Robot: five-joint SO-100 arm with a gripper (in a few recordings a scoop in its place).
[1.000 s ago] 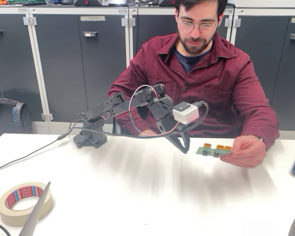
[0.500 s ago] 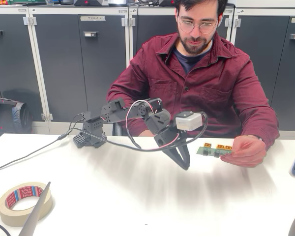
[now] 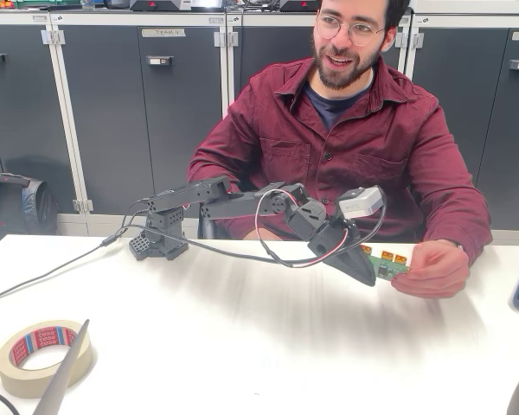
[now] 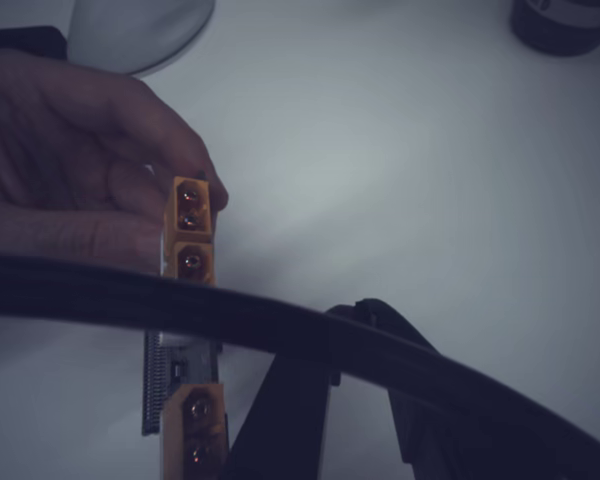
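Hanging low over the worktop (image 3: 242,346), the gripper (image 3: 371,277) hides the left end of a green circuit board (image 3: 391,266) held in a person's hand (image 3: 432,268). In the wrist view a dark cable (image 4: 280,335) crosses the gripper, so whether its jaws are apart or together cannot be told; the board's lower end is cut off.

The black plastic gripper (image 3: 372,277) looks matt, the green circuit board (image 3: 389,268) at three o'clock carries smooth, glossy orange plastic connectors (image 4: 192,228), the white table (image 3: 242,346) is smooth, and the cream tape roll (image 3: 43,356) at eight o'clock is matt paper.
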